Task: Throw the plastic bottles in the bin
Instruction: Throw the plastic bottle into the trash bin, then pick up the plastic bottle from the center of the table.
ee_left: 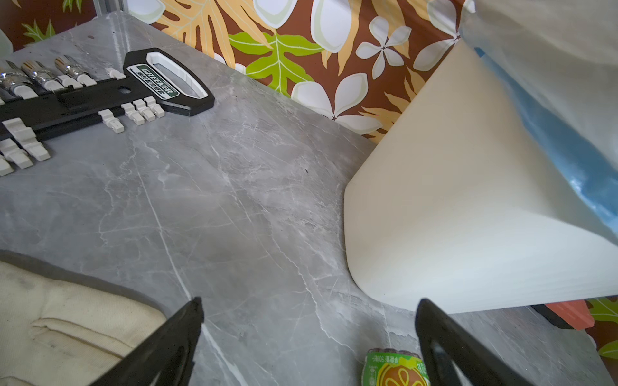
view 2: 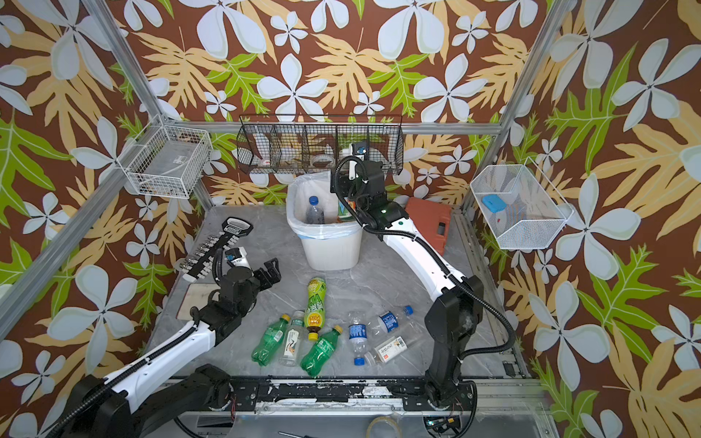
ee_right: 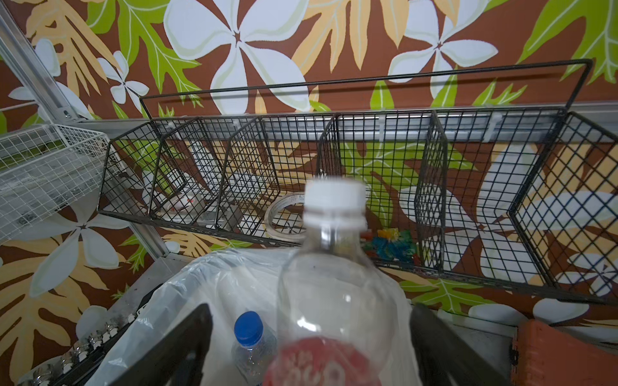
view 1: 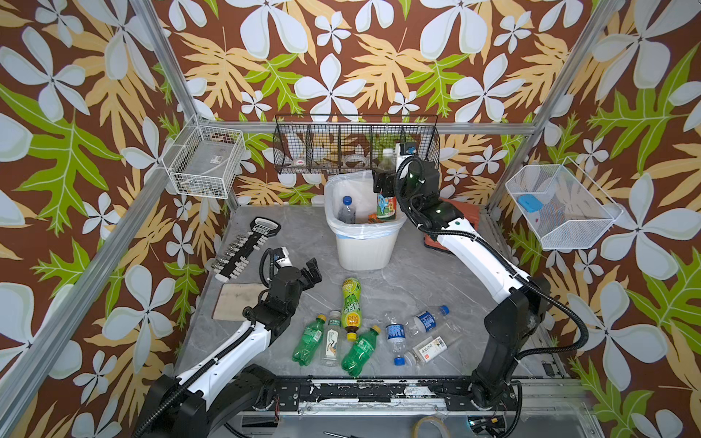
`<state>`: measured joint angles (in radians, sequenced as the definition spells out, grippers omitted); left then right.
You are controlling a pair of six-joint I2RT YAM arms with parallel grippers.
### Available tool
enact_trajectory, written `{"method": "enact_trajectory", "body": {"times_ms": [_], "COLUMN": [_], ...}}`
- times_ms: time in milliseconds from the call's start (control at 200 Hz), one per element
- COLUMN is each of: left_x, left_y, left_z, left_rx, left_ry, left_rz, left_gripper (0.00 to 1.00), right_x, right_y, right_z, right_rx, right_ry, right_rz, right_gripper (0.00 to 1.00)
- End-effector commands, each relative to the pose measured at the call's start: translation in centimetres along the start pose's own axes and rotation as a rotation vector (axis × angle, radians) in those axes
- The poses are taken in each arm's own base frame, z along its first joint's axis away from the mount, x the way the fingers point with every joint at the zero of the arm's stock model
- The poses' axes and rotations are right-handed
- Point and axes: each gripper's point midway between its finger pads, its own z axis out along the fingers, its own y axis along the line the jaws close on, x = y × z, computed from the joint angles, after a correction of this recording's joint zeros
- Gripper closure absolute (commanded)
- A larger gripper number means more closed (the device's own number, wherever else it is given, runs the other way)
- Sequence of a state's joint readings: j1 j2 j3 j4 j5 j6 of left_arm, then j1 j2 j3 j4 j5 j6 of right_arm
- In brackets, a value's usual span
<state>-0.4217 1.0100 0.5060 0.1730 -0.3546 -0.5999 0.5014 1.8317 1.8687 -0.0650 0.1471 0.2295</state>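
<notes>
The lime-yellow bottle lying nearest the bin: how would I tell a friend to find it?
Find the white bin at the back of the grey table. Bottles lie scattered in front of it; the lime-yellow bottle is the one nearest the bin, base toward it. Unlike the green bottles beside it, it wears a yellow-green wrap with an orange band.

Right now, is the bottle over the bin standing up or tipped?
Upright: the bottle has its white cap on top, label below, over the bin.
</notes>
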Motion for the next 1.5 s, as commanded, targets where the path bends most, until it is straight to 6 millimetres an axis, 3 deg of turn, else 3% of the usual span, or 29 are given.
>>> {"method": "enact_trajectory", "body": {"times_ms": [0, 180, 265, 405, 520, 655, 981, 1136, 1321, 1496], "left_x": [-0.5, -0.4, -0.2, 0.2, 0.5, 0.8, 2.4, 5.2, 9.8, 12.3], "left_y": [-0.3, -0.6, -0.7, -1.0, -1.3, -1.5, -1.7, -4.3, -6.2, -7.0], "left_z": [0.0, 0.2, 0.5, 0.8, 1.1, 1.2, 0.0, -1.0, -2.0, -2.6], "left_rx": [0.004, 0.017, 0.021, 0.035, 0.044, 0.05, 0.097, 0.217, 0.222, 0.182], "left_ry": [-0.013, -0.005, 0.003, 0.017, 0.033, 0.052, 0.138, 0.266, 0.429, 0.501], "left_rz": [-0.007, -0.012, -0.015, -0.024, -0.027, -0.031, -0.062, -0.026, 0.072, 0.154], "left_gripper": [0.0, 0.0, 0.0, 0.0, 0.0, 0.0, 0.01, 0.03, 0.05, 0.05], "right_x": [-1.3, -3.9, -2.9, 3.4, 9.3, 11.7, 11.7, 12.4, 12.7, 12.8], "right_y": [-0.4, -1.8, -3.2, -5.6, -7.7, -8.2, -8.0, -8.0, -8.1, -8.4], "right_z": [-0.7, -5.0, -8.1, -12.7, -14.5, -14.9, -14.2, -13.9, -13.9, -14.0], "right_rx": [0.002, 0.047, 0.08, 0.107, 0.173, 0.193, 0.19, 0.194, 0.201, 0.215], "right_ry": [-0.029, -0.12, -0.147, -0.146, -0.062, 0.019, 0.029, 0.048, 0.06, 0.061], "right_rz": [0.033, 0.038, 0.058, 0.158, 0.203, 0.185, 0.18, 0.177, 0.175, 0.174], "right_gripper": [0.01, 0.0, 0.0, 0.01, 0.0, 0.0, 0.0, 0.0, 0.0, 0.0]}}
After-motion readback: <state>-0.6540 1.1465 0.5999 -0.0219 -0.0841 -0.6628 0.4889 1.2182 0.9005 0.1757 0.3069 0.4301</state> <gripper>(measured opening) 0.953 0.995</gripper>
